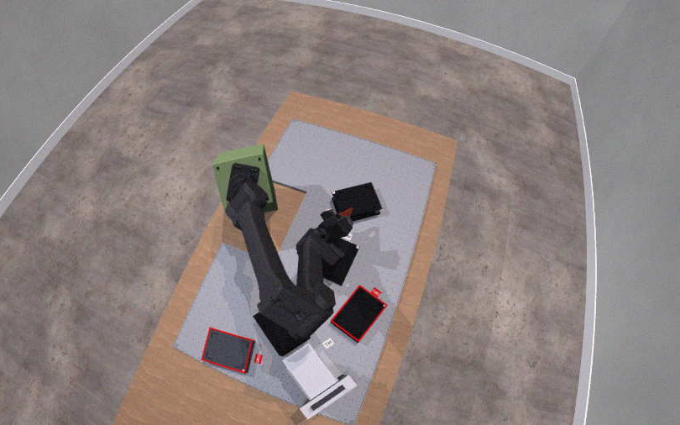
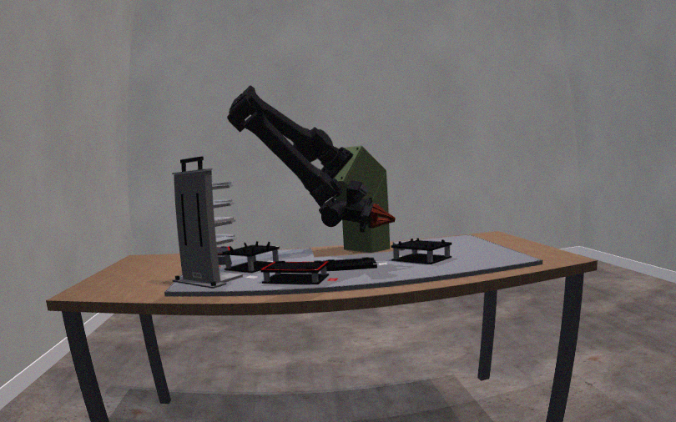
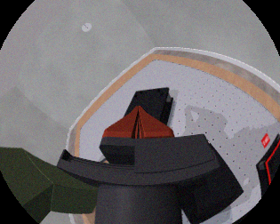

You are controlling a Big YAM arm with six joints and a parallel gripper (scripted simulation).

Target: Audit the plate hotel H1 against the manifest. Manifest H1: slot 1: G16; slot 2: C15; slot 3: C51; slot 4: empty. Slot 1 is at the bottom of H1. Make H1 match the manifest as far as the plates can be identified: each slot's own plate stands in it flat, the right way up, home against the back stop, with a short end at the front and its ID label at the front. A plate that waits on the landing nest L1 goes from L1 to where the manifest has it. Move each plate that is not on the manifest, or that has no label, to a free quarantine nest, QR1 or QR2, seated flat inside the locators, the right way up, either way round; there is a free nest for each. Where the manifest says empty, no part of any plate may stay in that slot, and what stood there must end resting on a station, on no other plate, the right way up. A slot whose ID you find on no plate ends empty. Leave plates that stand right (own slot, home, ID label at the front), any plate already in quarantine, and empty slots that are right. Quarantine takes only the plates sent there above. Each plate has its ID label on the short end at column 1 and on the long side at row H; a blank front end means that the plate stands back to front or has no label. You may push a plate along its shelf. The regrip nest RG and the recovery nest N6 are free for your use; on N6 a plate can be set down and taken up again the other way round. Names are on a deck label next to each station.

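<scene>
Tool [image 2: 382,215] shut, empty | plate hotel [image 2: 194,225] well apart, beyond arm

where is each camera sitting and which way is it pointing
top: high overhead, looking down on the table and grey deck mat; shows the whole arm from its green base to the gripper.
exterior: off to the side, near table height, facing the plate hotel H1; shows the arm in profile, gripper raised over the mat.
wrist: on the arm behind the gripper, looking along the shut red fingers at a black nest.
shared: top and exterior both show a red-edged quarantine nest.
</scene>
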